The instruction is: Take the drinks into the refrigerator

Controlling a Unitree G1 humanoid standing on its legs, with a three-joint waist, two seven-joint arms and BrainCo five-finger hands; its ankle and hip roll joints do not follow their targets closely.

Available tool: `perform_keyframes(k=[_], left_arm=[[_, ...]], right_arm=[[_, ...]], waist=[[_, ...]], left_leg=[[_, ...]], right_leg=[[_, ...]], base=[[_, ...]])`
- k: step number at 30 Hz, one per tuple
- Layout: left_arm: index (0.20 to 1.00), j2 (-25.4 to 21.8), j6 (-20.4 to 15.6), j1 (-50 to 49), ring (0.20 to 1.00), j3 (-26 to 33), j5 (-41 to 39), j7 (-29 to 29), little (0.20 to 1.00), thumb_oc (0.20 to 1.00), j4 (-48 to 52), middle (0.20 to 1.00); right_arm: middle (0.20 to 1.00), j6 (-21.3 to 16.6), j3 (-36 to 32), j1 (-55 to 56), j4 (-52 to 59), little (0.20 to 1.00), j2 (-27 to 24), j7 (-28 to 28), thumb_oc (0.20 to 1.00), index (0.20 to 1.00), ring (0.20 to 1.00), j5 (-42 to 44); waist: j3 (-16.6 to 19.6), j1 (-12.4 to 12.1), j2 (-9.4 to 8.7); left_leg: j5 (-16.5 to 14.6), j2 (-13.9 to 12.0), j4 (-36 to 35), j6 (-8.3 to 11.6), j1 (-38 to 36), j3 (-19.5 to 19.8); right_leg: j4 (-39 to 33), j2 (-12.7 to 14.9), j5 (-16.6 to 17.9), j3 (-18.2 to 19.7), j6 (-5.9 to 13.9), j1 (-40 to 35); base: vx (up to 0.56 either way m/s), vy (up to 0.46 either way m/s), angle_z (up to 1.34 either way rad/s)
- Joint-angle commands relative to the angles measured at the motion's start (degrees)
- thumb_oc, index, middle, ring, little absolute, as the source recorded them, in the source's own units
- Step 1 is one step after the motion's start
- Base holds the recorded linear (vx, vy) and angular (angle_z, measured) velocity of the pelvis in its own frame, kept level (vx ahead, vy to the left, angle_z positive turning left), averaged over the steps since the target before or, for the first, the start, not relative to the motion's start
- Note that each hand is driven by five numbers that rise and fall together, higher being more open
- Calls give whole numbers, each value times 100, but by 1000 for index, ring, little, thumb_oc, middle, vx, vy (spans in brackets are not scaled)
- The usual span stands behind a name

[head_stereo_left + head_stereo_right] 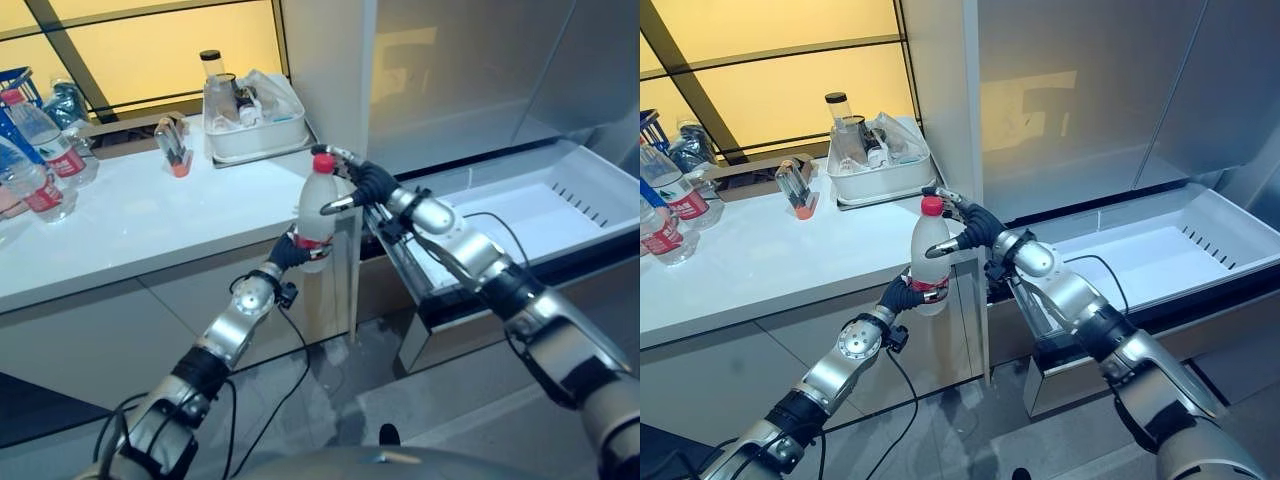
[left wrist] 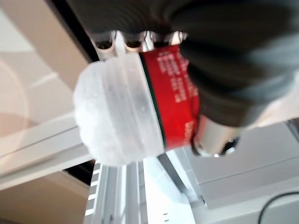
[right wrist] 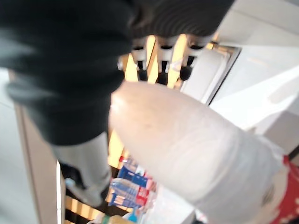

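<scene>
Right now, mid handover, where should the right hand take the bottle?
On the bare upper body, just under the red cap. The bottle stands upright, and the left hand wraps its labelled lower part, so only the top is free. The right hand sits there, on the drawer side.

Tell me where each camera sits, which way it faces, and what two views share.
Left eye view: head camera looking down at the white counter, both arms, bottle and open drawer.
Right eye view: same scene, slightly offset.
Left wrist view: along the left robot hand, curled round the bottle's lower part at its red label.
Right wrist view: along the right robot hand, fingers round the bottle's upper part.
Shared: the one bottle, held by the left hand.
</scene>
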State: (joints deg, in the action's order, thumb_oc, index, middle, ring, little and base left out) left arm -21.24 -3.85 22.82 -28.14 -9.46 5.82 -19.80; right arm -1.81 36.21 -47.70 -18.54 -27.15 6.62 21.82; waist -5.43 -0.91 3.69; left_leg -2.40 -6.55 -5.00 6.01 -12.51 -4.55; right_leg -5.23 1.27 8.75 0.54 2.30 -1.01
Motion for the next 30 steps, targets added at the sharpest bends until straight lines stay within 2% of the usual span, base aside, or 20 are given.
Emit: perform_keyframes(k=[1,6,9,15,20,23,28,30], left_arm=[[200,24,-682,1213,200,-137,167,286,200,200,-65,200],[200,98,-679,1360,200,-291,259,253,200,200,-190,200],[200,133,-648,1532,200,-362,320,279,200,200,-354,200],[200,165,-499,1936,200,-348,564,547,200,200,-700,200],[200,182,-438,2069,200,-412,652,575,200,200,-837,200],[200,241,-398,2340,200,-602,931,658,200,200,-998,200],[200,314,-371,2587,200,-702,1099,888,200,200,-1142,200],[200,307,-380,2599,200,-682,1085,900,200,200,-1163,200]], right_arm=[[1000,-221,-51,-685,-524,1000,147,-223,1000,1000,1000,-191],[1000,-185,190,-902,-844,1000,390,76,1000,1000,1000,295],[1000,-136,362,-1053,-826,1000,460,148,1000,1000,1000,311],[1000,-55,249,-1159,-858,1000,926,-228,1000,1000,1000,-137],[1000,52,330,-1330,-1105,1000,1270,-231,1000,1000,1000,-256],[1000,49,457,-1526,-1350,1000,1622,-264,1000,1000,1000,-39],[1000,52,564,-1656,-1714,1000,1919,-387,1000,1000,1000,-51],[526,60,602,-1709,-1682,526,1954,-405,526,526,526,-136]], waist=[[272,-98,-262],[266,-125,-298],[262,-104,-305],[255,-79,-269],[278,-108,-274],[296,-117,-267],[313,-113,-264],[317,-109,-266]], left_leg=[[-24,329,33,-321,242,22],[-21,366,35,-342,250,38],[-25,371,33,-348,247,37],[-33,396,41,-382,250,3],[-43,401,39,-393,230,-5],[-49,404,41,-396,205,-7],[-58,419,46,-404,197,-10],[-60,421,46,-405,194,-14]], right_leg=[[354,90,-918,-145,301,-598],[355,128,-891,-136,314,-599],[356,134,-882,-127,321,-593],[366,149,-855,-77,332,-555],[357,154,-855,-74,330,-579],[355,167,-855,-73,336,-597],[366,169,-855,-61,336,-602],[364,168,-856,-53,335,-603]], base=[[0,0,0],[0,0,0],[0,0,0],[0,0,0],[0,0,0],[0,0,0],[0,0,0],[0,0,0]])
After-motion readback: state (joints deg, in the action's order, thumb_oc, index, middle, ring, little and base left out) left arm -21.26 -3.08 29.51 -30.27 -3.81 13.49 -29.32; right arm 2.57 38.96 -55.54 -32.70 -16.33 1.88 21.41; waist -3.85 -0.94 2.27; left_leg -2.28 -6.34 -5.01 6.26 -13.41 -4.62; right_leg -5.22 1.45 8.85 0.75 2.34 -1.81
